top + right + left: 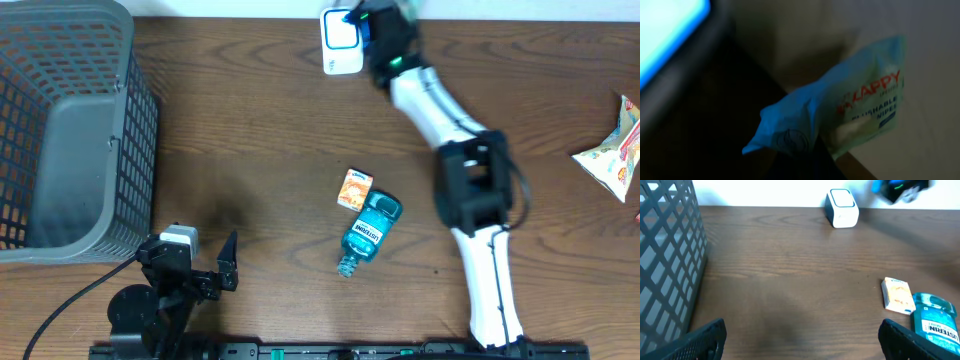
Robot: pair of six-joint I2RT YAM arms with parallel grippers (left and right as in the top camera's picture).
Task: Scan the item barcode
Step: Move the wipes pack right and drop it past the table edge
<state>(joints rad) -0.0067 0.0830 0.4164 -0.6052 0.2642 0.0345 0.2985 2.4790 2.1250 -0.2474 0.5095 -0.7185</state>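
Two grippers, one job: my right gripper (380, 40) clenches a wipes packet (840, 115) beside the scanner (340, 45) at top centre of the overhead frame; my left gripper (195, 265) hangs released, lower left.

The right arm (430, 100) is made of smooth white rounded links joined by boxy black housings. The largest housing sits mid-arm, with a thin dark wire (519, 195) looping along its right side. The arm's far end is black and carries small green lights (396, 62). The left arm (170, 280), at the near left, is black throughout, with a round black base (128, 310) and a pale grey block (180, 238) on top. A black cable (60, 300) curves off to the left of that base. The left pincer (802, 327) has two matte black fingers (702, 340) with a finely grained surface. A black rail (330, 351) with small teal marks runs along the near edge.
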